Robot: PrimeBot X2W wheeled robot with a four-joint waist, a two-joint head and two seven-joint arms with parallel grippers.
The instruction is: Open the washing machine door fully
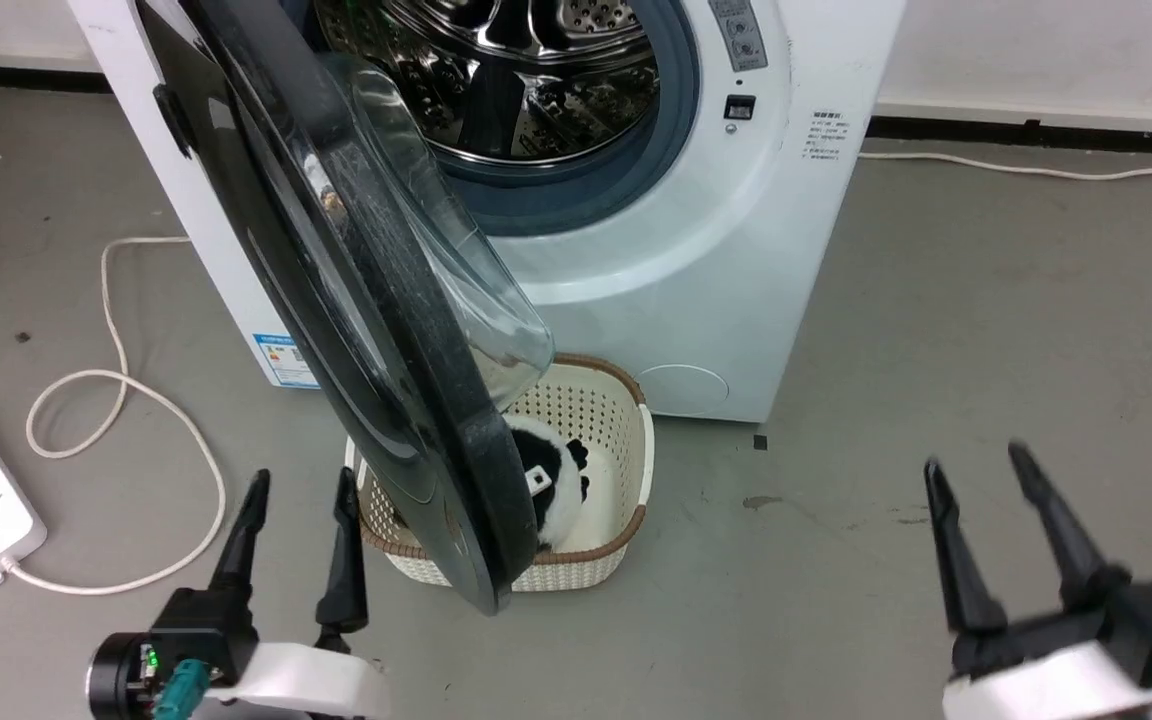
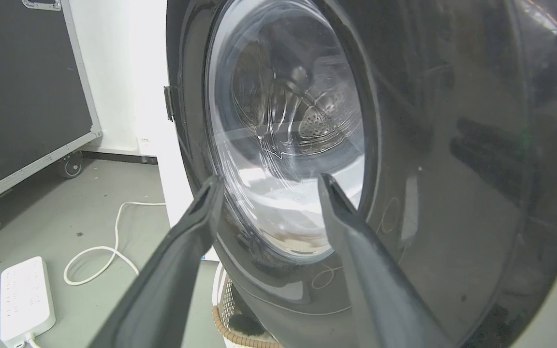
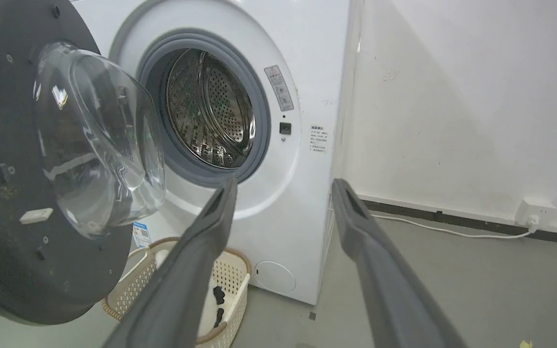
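Your left tool [image 1: 303,475], at the lower left of the head view, has its fingers spread wide and holds nothing, just beside the washing machine door [image 1: 336,350]. Your right tool [image 1: 974,457], lower right, is equally spread and empty. The door, a glossy black disc with a bulging clear glass porthole, stands swung out across the centre, over a cream perforated basket [image 1: 596,400]. Behind it, the white washing machine [image 1: 696,260] shows a perforated steel drum; its blue label [image 1: 284,360] is too small to read.
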